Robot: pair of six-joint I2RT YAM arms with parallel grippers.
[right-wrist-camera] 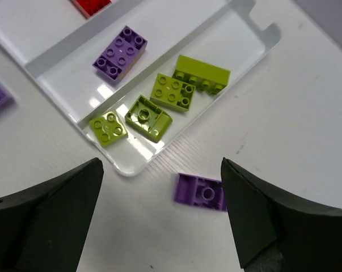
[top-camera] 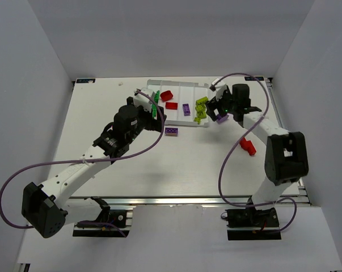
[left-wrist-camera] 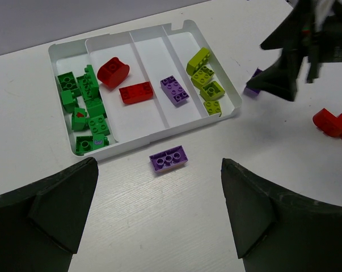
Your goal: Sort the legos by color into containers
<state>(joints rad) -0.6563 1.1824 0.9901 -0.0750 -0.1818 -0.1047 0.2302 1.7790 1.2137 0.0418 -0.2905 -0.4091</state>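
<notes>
My left gripper [left-wrist-camera: 159, 192] hangs spread and empty over the table [left-wrist-camera: 131, 226]. My right arm [left-wrist-camera: 290, 62] crowds the right end of the tray [left-wrist-camera: 156, 56], whose lanes hold green bricks [left-wrist-camera: 88, 107], red bricks [left-wrist-camera: 135, 92], a sorted purple brick [left-wrist-camera: 174, 90] and yellow-green bricks [left-wrist-camera: 203, 76]. A purple brick [left-wrist-camera: 168, 158] lies hollow side up just outside the tray's near wall, long axis along that wall and across my left gap, just ahead of the fingertips. My right gripper [right-wrist-camera: 162, 190], also spread and empty, hovers over a second purple brick [right-wrist-camera: 202, 191] lying crosswise beside the yellow-green lane's wall, nearer one finger; a loose red brick [left-wrist-camera: 328, 120] sits well apart.
</notes>
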